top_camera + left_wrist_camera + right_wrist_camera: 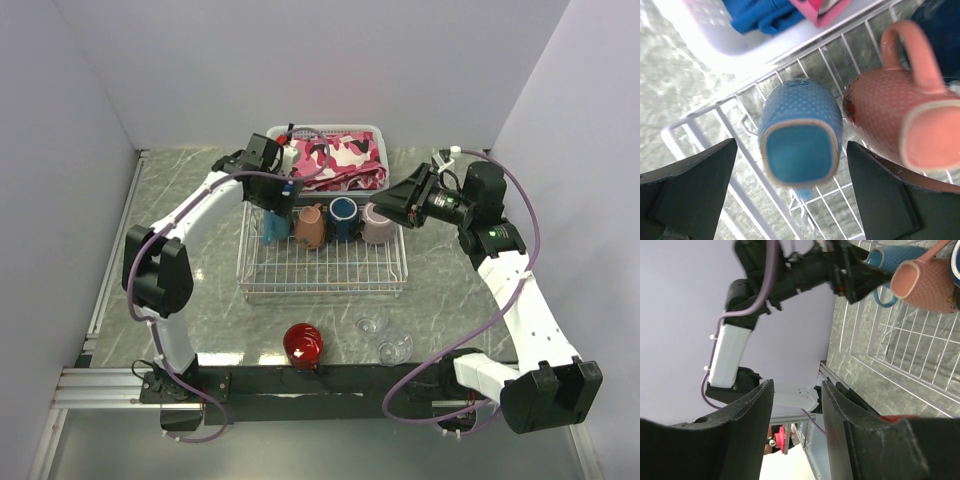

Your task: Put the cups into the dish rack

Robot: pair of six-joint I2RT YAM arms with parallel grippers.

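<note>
The white wire dish rack (325, 278) holds four mugs along its far side: teal (275, 228), terracotta-brown (311, 226), navy (343, 218) and mauve-pink (377, 224). The glossy red mug (302, 343) and two clear glasses (371, 322) (394, 349) stand on the table in front of the rack. My left gripper (791, 150) is open just above the teal mug (800, 135), one finger on each side of its upturned base, with the terracotta mug (895, 115) beside it. My right gripper (796, 390) is open and empty, hovering at the rack's far right corner (398, 202).
A white slotted basket (330, 131) with pink camouflage cloth (340, 158) and blue cloth stands right behind the rack. White walls close in the marbled table on three sides. An aluminium rail runs along the left and near edges.
</note>
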